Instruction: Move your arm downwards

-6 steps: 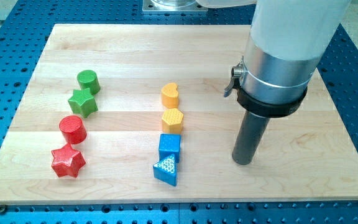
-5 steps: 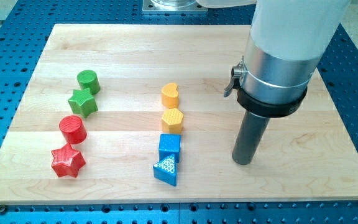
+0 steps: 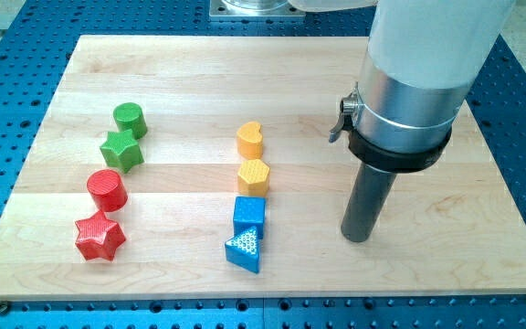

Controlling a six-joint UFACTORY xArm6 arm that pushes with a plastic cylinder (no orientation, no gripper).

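Wooden desk (image 3: 172, 73) holds two green, two red, two yellow, two blue blocks. My tip (image 3: 356, 238) stands upright, right of the blue cube (image 3: 248, 216), apart; no claw shows.

Green cylinder (image 3: 130, 118), red star (image 3: 99, 238), yellow heart (image 3: 250, 140), blue cube (image 3: 248, 216), pale wooden board (image 3: 181, 73)

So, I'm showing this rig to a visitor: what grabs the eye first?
The big white and silver arm at the view's right, my tip resting on the wooden board, apart from every block. Then the blue cube and blue triangle, touching, bottom centre.
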